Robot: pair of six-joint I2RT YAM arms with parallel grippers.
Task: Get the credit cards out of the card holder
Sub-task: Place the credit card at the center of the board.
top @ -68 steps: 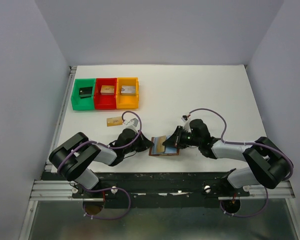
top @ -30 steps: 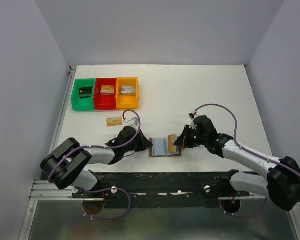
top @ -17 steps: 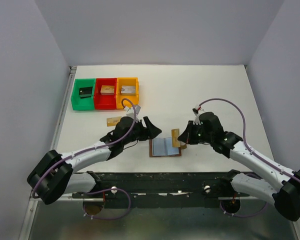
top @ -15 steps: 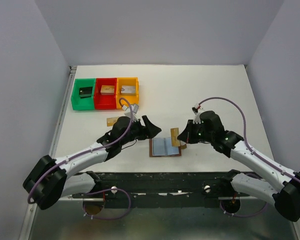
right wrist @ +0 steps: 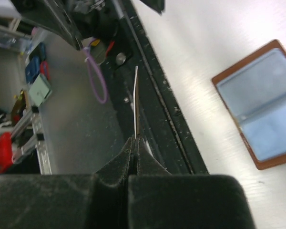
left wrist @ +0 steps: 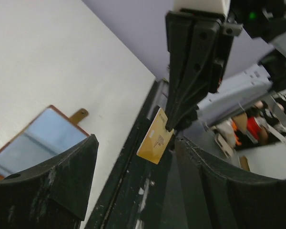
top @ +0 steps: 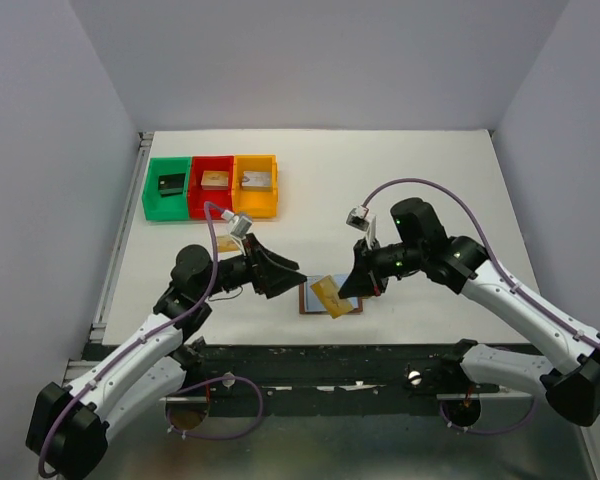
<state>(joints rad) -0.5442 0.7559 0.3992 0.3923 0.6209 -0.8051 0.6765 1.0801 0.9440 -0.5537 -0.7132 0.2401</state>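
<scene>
The card holder lies open on the table near the front edge, its pale blue pockets facing up. My right gripper is shut on one tan-gold credit card and holds it in the air above the card holder. That card shows face-on in the left wrist view and edge-on in the right wrist view. My left gripper is open just left of the card, its fingers apart with nothing between them. A second tan-gold card lies on the table behind the left arm.
Green, red and orange bins stand in a row at the back left, each with a small block inside. The black front rail runs along the table's near edge, below both grippers.
My left gripper let go of the card holder, opened and lifted off it. My right gripper raised the card out of the holder and swung it left, toward the left gripper.
</scene>
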